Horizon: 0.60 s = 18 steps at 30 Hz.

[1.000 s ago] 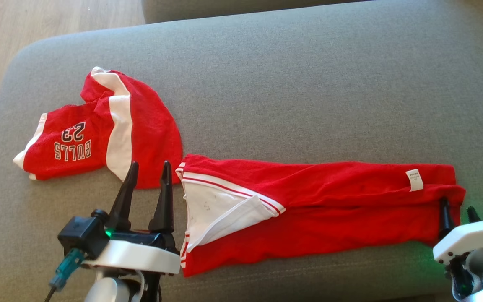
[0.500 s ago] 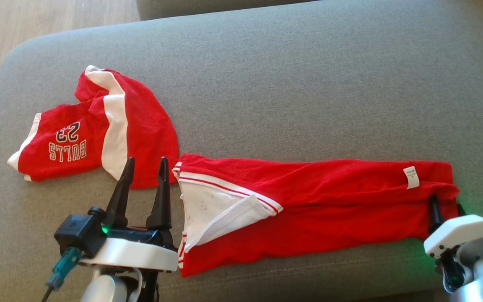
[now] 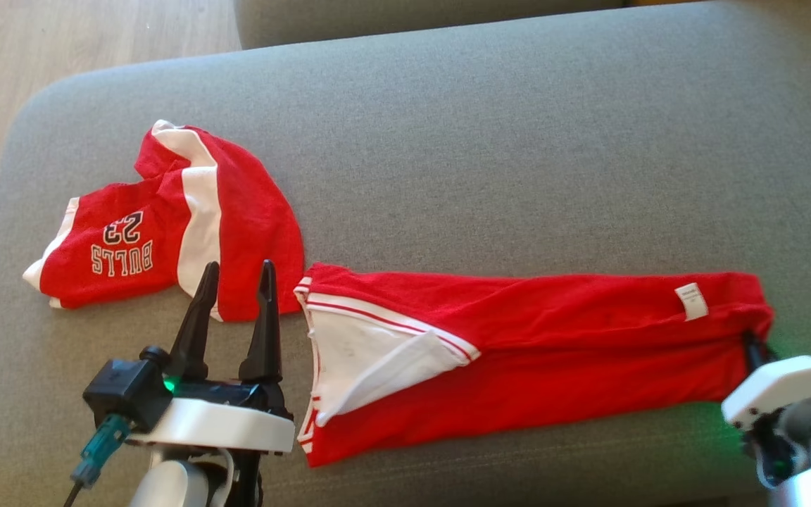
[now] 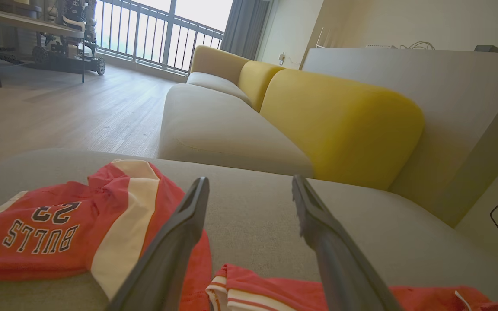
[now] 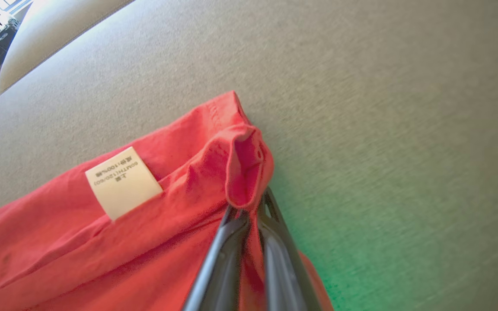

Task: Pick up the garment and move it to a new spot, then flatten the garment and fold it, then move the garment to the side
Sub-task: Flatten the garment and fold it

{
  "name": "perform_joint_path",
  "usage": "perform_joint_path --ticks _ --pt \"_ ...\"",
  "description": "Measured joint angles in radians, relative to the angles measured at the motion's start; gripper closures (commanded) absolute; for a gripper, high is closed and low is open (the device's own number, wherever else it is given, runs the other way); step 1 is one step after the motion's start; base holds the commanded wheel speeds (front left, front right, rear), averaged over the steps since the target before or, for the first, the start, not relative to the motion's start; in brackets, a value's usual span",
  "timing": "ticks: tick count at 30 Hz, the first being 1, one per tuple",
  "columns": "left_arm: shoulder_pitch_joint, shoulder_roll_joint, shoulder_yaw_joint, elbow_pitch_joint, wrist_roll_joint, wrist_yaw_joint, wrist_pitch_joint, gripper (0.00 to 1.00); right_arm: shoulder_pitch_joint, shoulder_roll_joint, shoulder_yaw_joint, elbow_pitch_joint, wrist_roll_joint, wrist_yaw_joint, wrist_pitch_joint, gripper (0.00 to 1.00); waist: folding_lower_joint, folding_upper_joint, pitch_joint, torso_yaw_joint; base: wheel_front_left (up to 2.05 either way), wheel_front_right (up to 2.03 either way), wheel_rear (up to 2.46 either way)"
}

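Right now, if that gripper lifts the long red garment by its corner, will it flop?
Probably: the garment looks like soft cloth, bunched where the right gripper pinches it. Thin, so likely light. May drag on the rough cushion.

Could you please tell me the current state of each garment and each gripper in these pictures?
long red garment: lying stretched out on the grey cushion, left end turned back to show white, right corner pinched.
Bulls jersey: lying rumpled on the cushion, print upside down in the head view.
left gripper: open, holding nothing.
right gripper: shut on the long red garment's corner.
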<state>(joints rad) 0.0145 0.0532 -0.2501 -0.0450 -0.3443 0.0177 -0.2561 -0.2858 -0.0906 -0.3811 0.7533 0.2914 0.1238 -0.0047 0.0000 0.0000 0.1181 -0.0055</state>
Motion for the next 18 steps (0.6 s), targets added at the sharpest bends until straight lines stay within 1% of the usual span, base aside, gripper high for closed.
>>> perform_joint_path --ticks 5,11,14,18 --pt "0.000 0.000 -0.001 -0.005 -0.005 0.009 0.000 0.00 -0.002 -0.045 -0.037 -0.016 -0.024 0.000 0.010 1.00 0.0000 0.0000 -0.012 0.003 0.00 0.00 0.00" --pt "0.000 0.000 -0.003 -0.007 -0.011 0.009 0.000 0.00 -0.022 -0.101 -0.113 -0.017 -0.104 0.000 0.028 1.00 0.0000 0.0000 -0.020 0.006 0.00 0.00 0.00" --pt "0.001 0.000 -0.007 -0.007 -0.021 0.010 0.000 0.00 -0.031 -0.104 -0.128 -0.022 -0.136 0.000 0.043 1.00 0.0000 0.0000 -0.032 0.007 0.00 0.00 0.00" --pt "0.003 0.000 -0.017 -0.007 -0.039 0.018 0.000 0.00 -0.032 -0.081 -0.086 -0.049 -0.142 0.000 0.097 1.00 0.0000 0.0000 -0.053 0.005 0.00 0.00 0.00"
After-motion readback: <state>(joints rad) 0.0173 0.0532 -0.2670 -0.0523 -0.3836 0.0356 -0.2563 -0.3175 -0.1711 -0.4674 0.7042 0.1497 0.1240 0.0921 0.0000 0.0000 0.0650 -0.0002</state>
